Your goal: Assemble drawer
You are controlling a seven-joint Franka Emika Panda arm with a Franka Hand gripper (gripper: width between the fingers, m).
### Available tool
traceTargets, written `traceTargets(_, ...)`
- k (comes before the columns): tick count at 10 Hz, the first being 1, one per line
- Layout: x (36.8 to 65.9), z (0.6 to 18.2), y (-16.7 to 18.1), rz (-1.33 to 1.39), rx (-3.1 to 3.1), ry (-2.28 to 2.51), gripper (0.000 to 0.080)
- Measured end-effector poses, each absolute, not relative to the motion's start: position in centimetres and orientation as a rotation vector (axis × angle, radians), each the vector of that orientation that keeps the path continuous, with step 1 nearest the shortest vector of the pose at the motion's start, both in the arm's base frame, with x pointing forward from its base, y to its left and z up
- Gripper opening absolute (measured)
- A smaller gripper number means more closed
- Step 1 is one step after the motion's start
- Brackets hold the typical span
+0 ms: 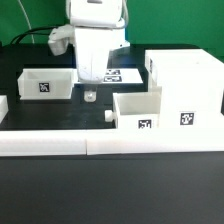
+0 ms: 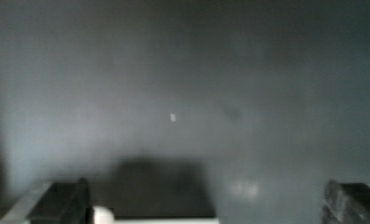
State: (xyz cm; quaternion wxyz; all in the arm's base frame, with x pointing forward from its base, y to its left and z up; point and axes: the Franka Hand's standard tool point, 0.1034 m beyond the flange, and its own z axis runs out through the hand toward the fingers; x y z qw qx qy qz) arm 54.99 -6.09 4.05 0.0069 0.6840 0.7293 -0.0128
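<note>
One tray is partly fitted: the lone tray sits outside the housing, the second sticks out of it. The claw gapes wide, holding nothing.

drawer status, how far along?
Done: one tray partly in the housing; the other sits outside. The middle tray sticks out of the housing, and the left tray lies apart from it. In hand: nothing; the gripper is open over bare table. Left: both trays fully into the housing.
</note>
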Motion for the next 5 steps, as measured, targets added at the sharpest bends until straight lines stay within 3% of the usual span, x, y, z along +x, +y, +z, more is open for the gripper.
traceTargets(5,55.0,1.9,-9.1,0.105,2.202,2.395,0.0649)
